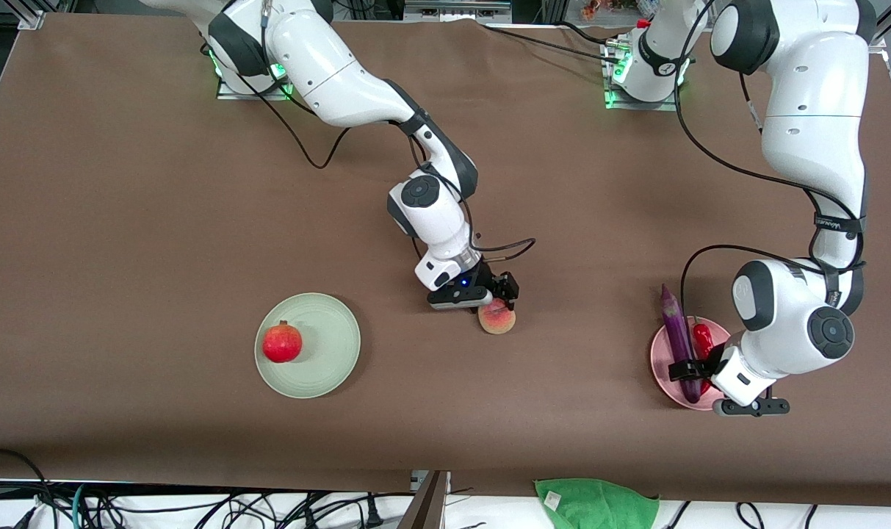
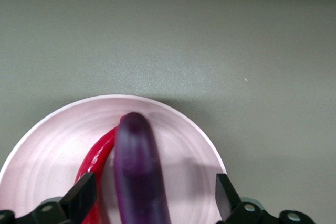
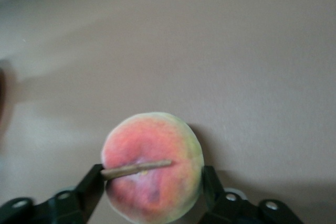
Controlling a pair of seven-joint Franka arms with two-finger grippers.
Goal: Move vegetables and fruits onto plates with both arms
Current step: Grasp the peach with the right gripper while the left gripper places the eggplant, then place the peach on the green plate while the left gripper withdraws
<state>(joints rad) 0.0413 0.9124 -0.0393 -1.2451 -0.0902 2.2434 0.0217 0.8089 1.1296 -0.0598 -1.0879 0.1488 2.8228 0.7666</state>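
Note:
The orange-pink peach (image 1: 497, 319) sits on the brown table at its middle. My right gripper (image 1: 501, 298) is down on it, and in the right wrist view its fingers (image 3: 92, 184) are on both sides of the peach (image 3: 152, 166). The purple eggplant (image 1: 676, 336) and red chili pepper (image 1: 702, 336) lie side by side on the pink plate (image 1: 658, 361). My left gripper (image 1: 692, 369) is open just above the eggplant (image 2: 139, 171), with its fingers (image 2: 82, 194) wide of it. The chili (image 2: 97, 156) lies beside one finger. The red pomegranate (image 1: 282, 342) rests on the mint green plate (image 1: 331, 345).
A green cloth (image 1: 596, 503) lies off the table's edge nearest the front camera, below the pink plate. Black cables run along that edge and from both arm bases. Bare brown tabletop lies between the two plates.

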